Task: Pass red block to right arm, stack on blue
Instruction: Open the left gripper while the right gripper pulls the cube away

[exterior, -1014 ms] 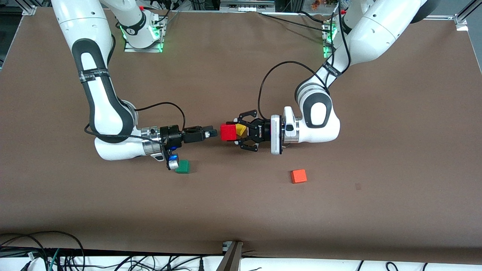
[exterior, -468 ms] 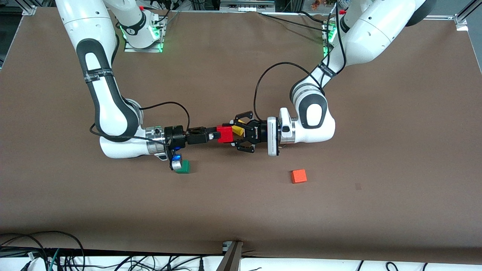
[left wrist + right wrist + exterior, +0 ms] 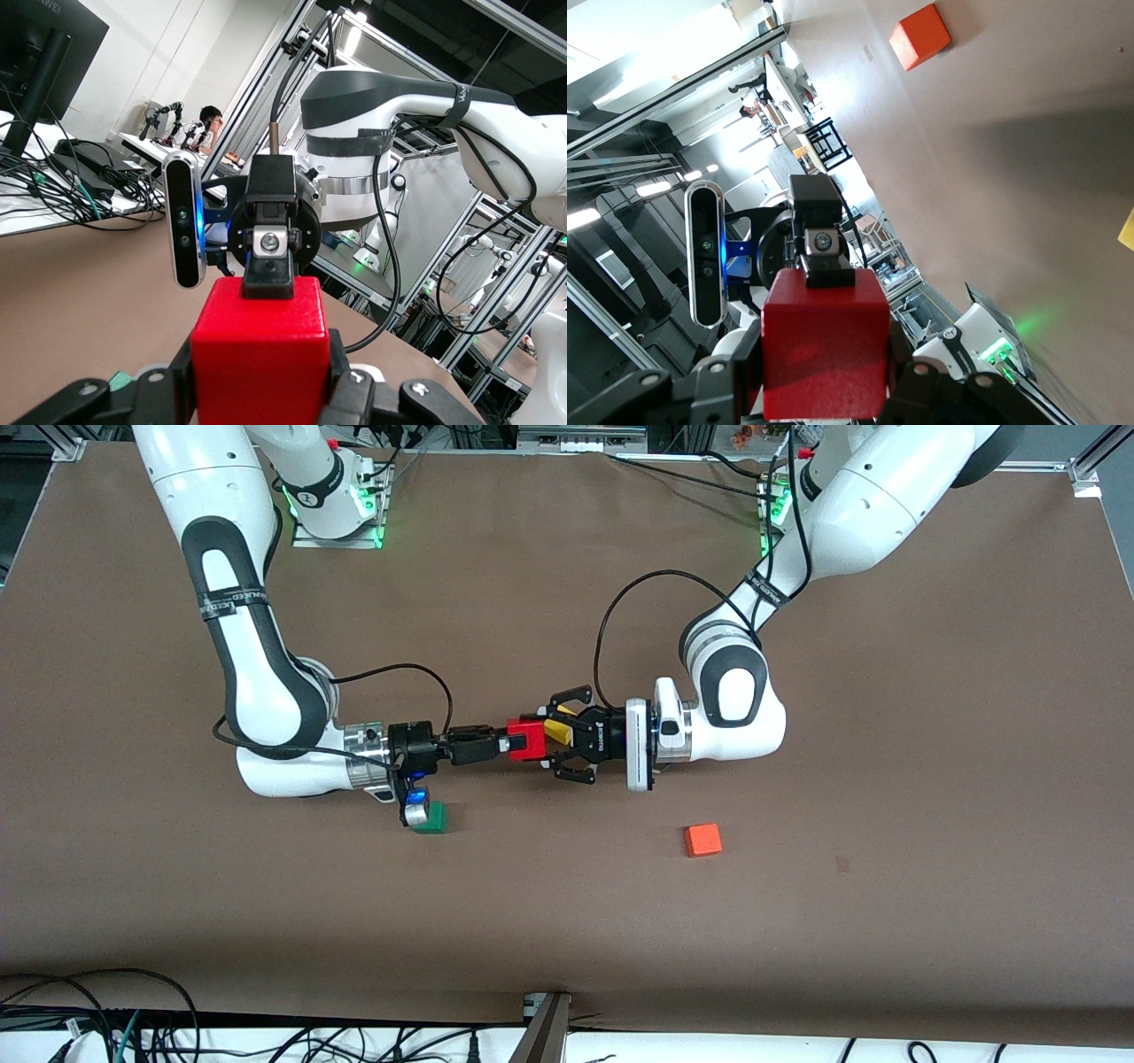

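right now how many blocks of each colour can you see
red block: 1, in the left gripper, right gripper meeting it
green block: 1
orange block: 1
yellow block: 1, under the left gripper
blue: 0 visible
total: 4

Arms now meet mid-table; a second ago a clear gap lay between the right gripper (image 3: 503,742) and the red block (image 3: 529,740). Right gripper has moved toward the left gripper (image 3: 535,742), fingertips now at the block's face, jaws closed onto it where before they stood wide. Left gripper, block in its clamp, has shifted toward the right arm's end of the table, wrist and elbow following. Block now sits between both grippers, gripped from both ends, above the table.
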Tool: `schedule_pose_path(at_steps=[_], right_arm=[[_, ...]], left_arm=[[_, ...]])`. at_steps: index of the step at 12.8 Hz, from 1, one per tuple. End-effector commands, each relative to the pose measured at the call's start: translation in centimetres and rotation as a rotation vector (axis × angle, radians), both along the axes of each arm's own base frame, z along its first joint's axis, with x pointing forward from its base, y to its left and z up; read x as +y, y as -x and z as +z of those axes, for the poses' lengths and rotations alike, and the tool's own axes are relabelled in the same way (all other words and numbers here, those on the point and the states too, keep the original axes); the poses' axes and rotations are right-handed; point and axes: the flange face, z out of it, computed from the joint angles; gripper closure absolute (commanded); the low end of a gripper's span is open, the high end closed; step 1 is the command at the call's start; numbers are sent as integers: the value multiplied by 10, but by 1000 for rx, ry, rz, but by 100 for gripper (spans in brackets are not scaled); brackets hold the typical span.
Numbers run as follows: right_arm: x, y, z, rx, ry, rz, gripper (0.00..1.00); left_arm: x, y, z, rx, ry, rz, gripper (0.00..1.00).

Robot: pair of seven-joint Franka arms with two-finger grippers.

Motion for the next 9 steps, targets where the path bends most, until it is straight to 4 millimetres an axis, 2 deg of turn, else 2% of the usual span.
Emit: schedule_pose_path(at_steps=[1,4,6,8,9], right_arm=[[0,1,2,3,-19,-13,100],[-2,0,3,-2,-17,-17,100],[-7,-4,7,-17,-4,-19,100],[-27,-8,9,-60,84,20,100],[-38,-15,18,-104,142,43,100]], left_arm=[[2,-6,1,-11,-30,75,1],[-2,-4,6,-6,-41,93,0],[4,-2,7,38,-33,80,0],[7,-3,17,89,-22,72,0],[13,-7,23,100,-24,62,0]])
